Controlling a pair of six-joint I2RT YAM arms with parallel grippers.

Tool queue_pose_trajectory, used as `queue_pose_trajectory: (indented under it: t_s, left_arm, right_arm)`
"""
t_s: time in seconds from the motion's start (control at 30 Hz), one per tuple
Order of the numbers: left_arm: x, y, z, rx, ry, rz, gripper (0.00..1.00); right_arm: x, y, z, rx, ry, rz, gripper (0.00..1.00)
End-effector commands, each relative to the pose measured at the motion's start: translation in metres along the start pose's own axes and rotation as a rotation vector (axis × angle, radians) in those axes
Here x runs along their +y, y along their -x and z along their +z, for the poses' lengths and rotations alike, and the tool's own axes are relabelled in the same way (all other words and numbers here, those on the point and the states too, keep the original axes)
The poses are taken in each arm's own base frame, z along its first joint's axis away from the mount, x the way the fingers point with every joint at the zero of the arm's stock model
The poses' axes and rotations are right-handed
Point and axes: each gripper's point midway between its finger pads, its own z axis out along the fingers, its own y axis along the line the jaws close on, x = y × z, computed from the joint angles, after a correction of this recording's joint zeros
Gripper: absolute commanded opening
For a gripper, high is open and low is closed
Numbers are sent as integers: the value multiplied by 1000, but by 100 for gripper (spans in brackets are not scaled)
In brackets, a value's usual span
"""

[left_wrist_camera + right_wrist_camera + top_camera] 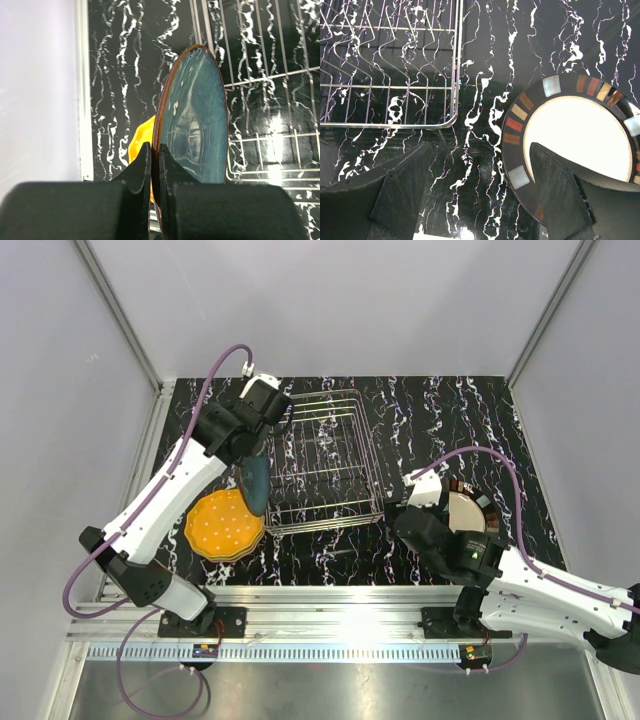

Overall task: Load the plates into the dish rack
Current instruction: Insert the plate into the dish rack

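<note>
Grey walls [60, 390] hem the black, white-veined counter [450, 420] on the left, back and right, with open counter between the rack [325, 460] and the right wall and along the near edge. Just off the rack's near left corner the left pincer [154, 150] pinches a teal plate [197, 115] by its rim, on edge above an orange dotted plate [222, 525] lying flat near the left wall. The right pincer [481, 150] is spread low over the counter just beside a flat black-rimmed plate [580, 135], apart from the rack, through whose wire slots only counter shows.
</note>
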Motion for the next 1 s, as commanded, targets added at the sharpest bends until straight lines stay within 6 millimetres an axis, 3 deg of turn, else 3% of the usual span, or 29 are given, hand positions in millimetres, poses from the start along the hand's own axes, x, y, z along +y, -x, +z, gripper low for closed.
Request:
queue_pose_trajectory:
  t_s: [0.0, 0.1, 0.4, 0.63, 0.97]
  left_arm:
    - [4, 35, -20, -131, -42, -92, 0]
    - [2, 39, -23, -142, -63, -100, 0]
    - [-15, 24, 0, -67, -38, -60, 0]
    - [-19, 27, 3, -69, -37, -63, 0]
    - [-34, 13, 29, -9, -2, -30, 0]
  right_arm:
    - [-2, 8, 0, -40, -17, 33, 87]
    - [-1, 8, 0, -40, -17, 35, 87]
    - [-1, 7, 0, -40, -14, 35, 87]
    - [-2, 8, -1, -45, -12, 40, 87]
    - [-3, 9, -2, -51, -6, 44, 87]
